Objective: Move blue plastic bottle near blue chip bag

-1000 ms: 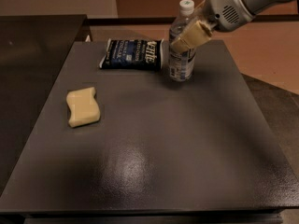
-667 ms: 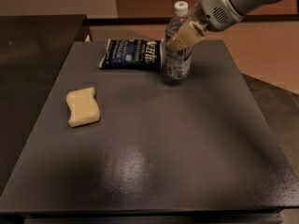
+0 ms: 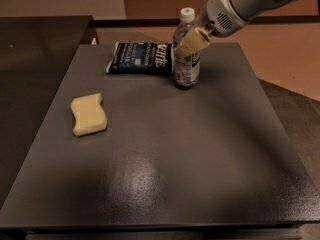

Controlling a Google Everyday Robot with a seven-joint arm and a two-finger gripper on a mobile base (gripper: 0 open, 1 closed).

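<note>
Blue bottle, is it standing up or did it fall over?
Standing up. The bottle has its white cap on top and its base on the table, beside the chip bag. The pincer grips its middle.

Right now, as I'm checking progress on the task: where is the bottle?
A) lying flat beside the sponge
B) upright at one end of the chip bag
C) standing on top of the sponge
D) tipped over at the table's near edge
B: the bottle stands upright right at the end of the chip bag, with the gripper closed on its upper part, well away from the sponge.
</note>
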